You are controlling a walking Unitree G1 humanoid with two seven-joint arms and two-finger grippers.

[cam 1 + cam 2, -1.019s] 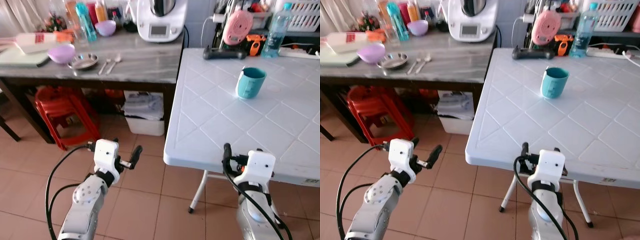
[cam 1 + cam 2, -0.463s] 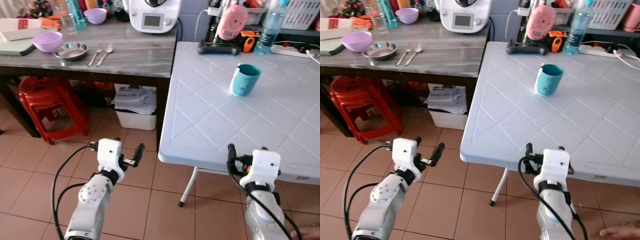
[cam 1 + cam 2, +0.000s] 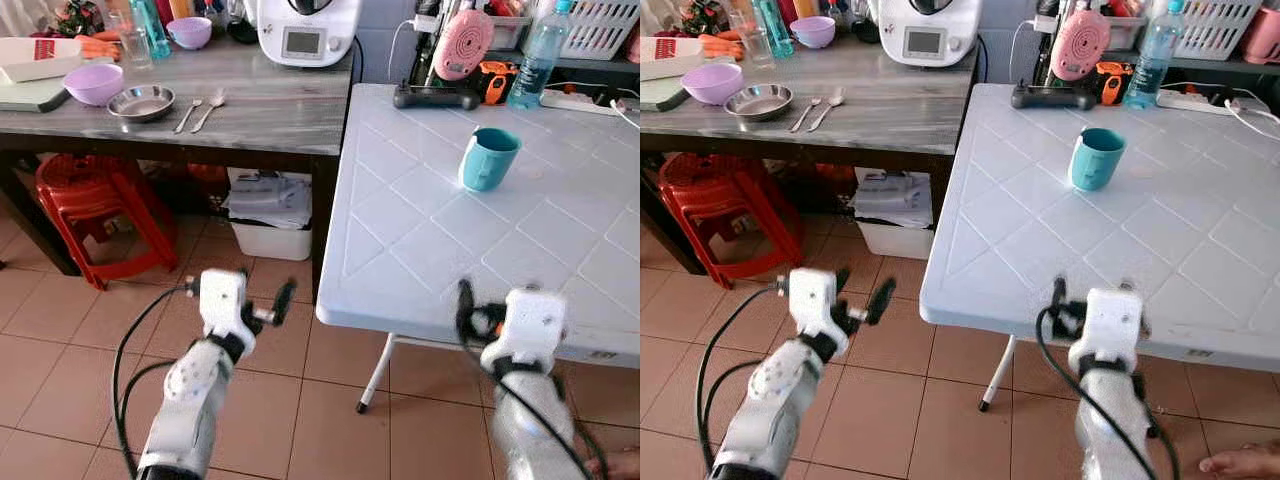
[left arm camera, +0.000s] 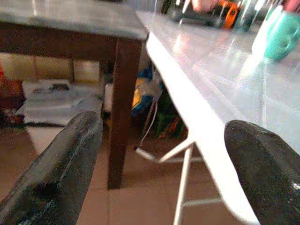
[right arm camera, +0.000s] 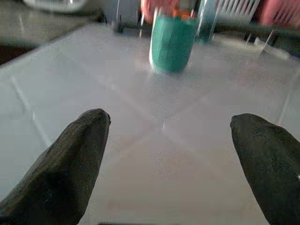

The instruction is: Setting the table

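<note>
— two grippers, status?
— left gripper (image 3: 268,303) off the white table's (image 3: 430,240) corner, over floor tiles, fingers spread, empty. right gripper (image 5: 173,154) at the table's near edge, fingers apart, empty.
— cup?
— teal mug (image 3: 487,158) upright mid-table, well beyond the right gripper.

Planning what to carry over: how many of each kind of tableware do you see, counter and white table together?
Purple bowls: 2
Metal plate: 1
Spoon: 1
Fork: 1
Teal mug: 1
Total: 6
</note>
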